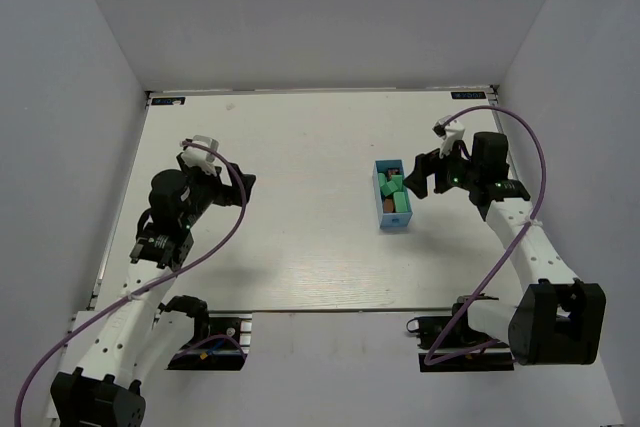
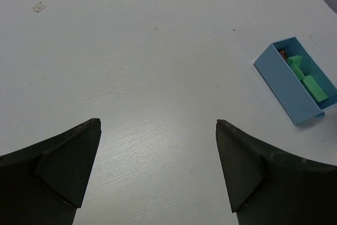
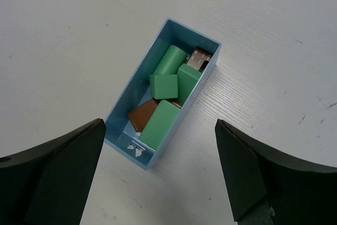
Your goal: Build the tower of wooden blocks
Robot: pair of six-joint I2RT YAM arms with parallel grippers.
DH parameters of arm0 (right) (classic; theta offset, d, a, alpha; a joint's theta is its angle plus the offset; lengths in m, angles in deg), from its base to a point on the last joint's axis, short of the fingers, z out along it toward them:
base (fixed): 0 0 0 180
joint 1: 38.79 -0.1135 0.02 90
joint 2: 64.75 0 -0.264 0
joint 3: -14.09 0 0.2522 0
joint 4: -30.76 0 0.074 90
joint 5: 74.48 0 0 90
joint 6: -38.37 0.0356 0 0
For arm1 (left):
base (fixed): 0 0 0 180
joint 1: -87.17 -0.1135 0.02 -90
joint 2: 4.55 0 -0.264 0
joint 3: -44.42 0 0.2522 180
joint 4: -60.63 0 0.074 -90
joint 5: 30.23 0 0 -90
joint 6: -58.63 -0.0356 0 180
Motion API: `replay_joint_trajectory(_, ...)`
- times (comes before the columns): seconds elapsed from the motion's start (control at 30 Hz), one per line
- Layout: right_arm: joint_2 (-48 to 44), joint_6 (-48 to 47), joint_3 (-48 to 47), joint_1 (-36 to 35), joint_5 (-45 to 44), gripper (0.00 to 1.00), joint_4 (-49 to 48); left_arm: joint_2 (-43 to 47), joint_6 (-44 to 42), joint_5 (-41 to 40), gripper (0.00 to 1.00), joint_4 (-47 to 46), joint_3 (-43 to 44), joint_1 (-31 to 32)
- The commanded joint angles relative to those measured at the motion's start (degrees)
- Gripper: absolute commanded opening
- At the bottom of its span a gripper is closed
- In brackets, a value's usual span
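Right tool (image 3: 159, 124): two dark fingers (image 3: 58, 177) fill the lower corners of its wrist view, spread wide with nothing gripped. Released.

Just beyond, centre frame, a small blue box (image 3: 139, 80) sits diagonally on the white desk (image 3: 63, 35), open top up. The wood blocks (image 3: 164, 86) lie jumbled inside it: four mint-green and at least two reddish-brown. Some overlap. One brown piece sits at the far end.

Left tool (image 2: 158, 124): fingers likewise wide apart, released, above the desk. The box shows at the right edge of that view, well apart from the fingers.

Overhead view: box right of centre, right tool just beside its right side, left tool in the left half, well away. Every block seen is in the box.
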Motion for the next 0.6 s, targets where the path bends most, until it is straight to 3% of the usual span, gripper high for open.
replay_joint_trajectory(0.0, -1.7, -2.9, -2.4, -0.4, 3.8, 0.90, -0.2, 0.1, 1.1, 1.4, 1.00, -0.1, 2.1, -0.2)
replay_joint_trajectory(0.13, -3.9, -14.5, 0.4, -0.6, 17.4, 0.90, 3.2, -1.2, 2.3, 4.8, 0.98, -2.2, 2.1, -0.2)
replay_joint_trajectory(0.2, -3.3, -14.4, 0.6, -1.2, 18.6, 0.90, 3.4, -3.1, 2.8, 5.8, 0.90, -2.2, 2.1, -0.2)
replay_joint_trajectory(0.23, -3.1, -14.4, -0.6, -1.9, 17.3, 0.84, 3.7, -3.6, 2.8, 6.5, 0.85, -2.2, 2.1, -0.2)
replay_joint_trajectory(0.27, -2.5, -13.7, -0.9, -2.7, 16.2, 0.72, 3.6, -4.1, 2.8, 6.6, 0.67, -2.2, 2.6, -0.2)
replay_joint_trajectory(0.3, -1.7, -12.5, -1.7, -3.4, 10.7, 0.42, 2.8, -4.6, 2.8, 7.3, 0.51, -1.4, 2.6, -0.2)
replay_joint_trajectory(0.33, -1.3, -12.2, -1.7, -3.9, 8.4, 0.30, 2.0, -5.4, 2.8, 7.3, 0.38, -1.4, 3.2, -0.2)
replay_joint_trajectory(0.37, -0.5, -11.2, -2.5, -4.5, 6.4, 0.24, 1.5, -5.4, 2.8, 7.3, 0.24, -0.7, 3.2, -0.2)
replay_joint_trajectory(0.43, 1.6, -10.2, -3.7, -6.4, -1.1, 0.21, 1.0, -6.5, 2.8, 7.3, 0.24, -0.1, 3.7, -0.2)
replay_joint_trajectory(0.47, 2.8, -9.7, -4.1, -6.8, -2.4, 0.23, 0.9, -6.5, 2.8, 7.3, 0.29, 0.7, 3.7, -0.2)
replay_joint_trajectory(0.5, 4.0, -8.5, -4.3, -8.1, -7.8, 0.30, 0.2, -7.7, 2.3, 6.5, 0.49, 2.1, 4.5, -0.2)
replay_joint_trajectory(0.57, 5.4, -8.0, -4.8, -9.3, -12.6, 0.35, -0.3, -8.9, 2.3, 5.9, 0.55, 3.8, 5.3, -0.2)
